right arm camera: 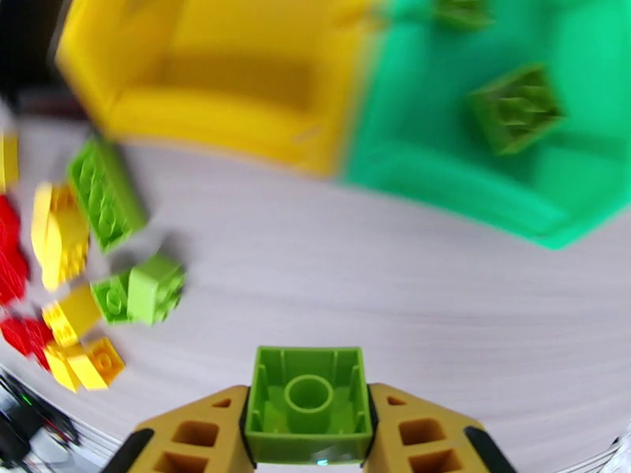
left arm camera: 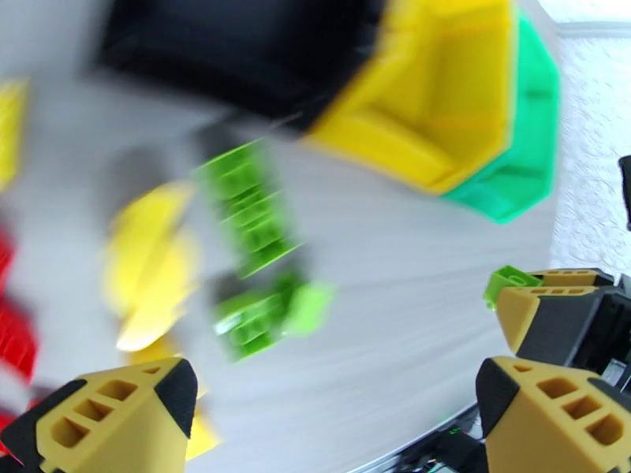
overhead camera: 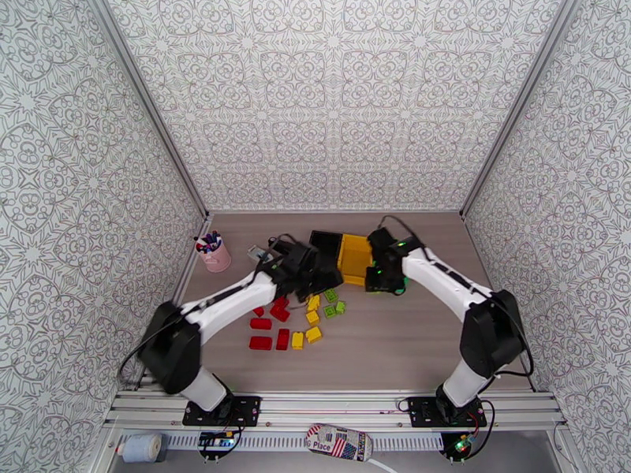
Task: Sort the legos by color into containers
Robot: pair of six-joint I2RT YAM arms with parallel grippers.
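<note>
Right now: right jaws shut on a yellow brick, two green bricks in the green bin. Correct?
Not quite. The brick in the right jaws is lime green, not yellow; the right wrist view shows it clamped between them. The rest holds: two green bricks lie in the green bin.

It's a lab booth (patterned panels (overhead camera: 339,96), aluminium rail (overhead camera: 331,404)).

Blurred view. The left pincer (left arm camera: 335,392) stands wide open over the desk (left arm camera: 410,309). Beyond it three green legos (left arm camera: 248,206) lie beside yellow legos (left arm camera: 150,270), with red legos (left arm camera: 16,333) at the left edge. Farther off, the black bin (left arm camera: 237,49), yellow bin (left arm camera: 442,96) and green bin (left arm camera: 528,143) touch in a row. At the right edge, the right pincer (left arm camera: 522,297) pinches a green brick (left arm camera: 509,279).
</note>
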